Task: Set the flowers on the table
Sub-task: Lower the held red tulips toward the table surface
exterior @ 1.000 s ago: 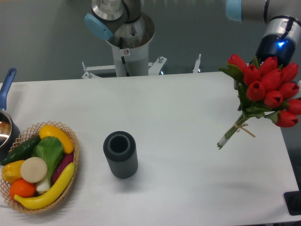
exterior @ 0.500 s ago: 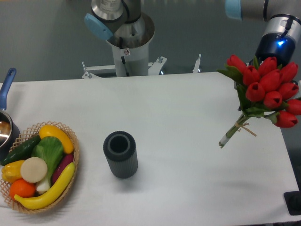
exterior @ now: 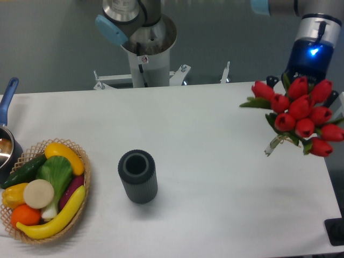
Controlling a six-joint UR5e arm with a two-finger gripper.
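- One bunch of flowers (exterior: 299, 109) hangs at the right side, over the far right part of the worktop (exterior: 215, 140); about nine red heads can be counted, though they overlap and some may be hidden.
- Only a short stretch of the green stems shows below the blooms, pointing down and left; whether the stem tips touch the worktop cannot be told.
- One claw (exterior: 301, 86) sits behind the blooms, under the blue-lit wrist; two dark finger parts peep out at either side of the bunch, and it appears to be gripping the flowers, though the contact itself is covered by the heads.
- One dark ribbed cylinder (exterior: 137, 176) stands upright near the middle, open at the top, well apart from the flowers.
- One wicker basket (exterior: 83, 185) lies at the left with mixed vegetables; its lower left edge is cut off by the frame.
- One pot (exterior: 6, 144) with a blue handle is mostly cut off at the left edge, just beside the basket.
- One black object at the bottom right corner is too cropped to identify.
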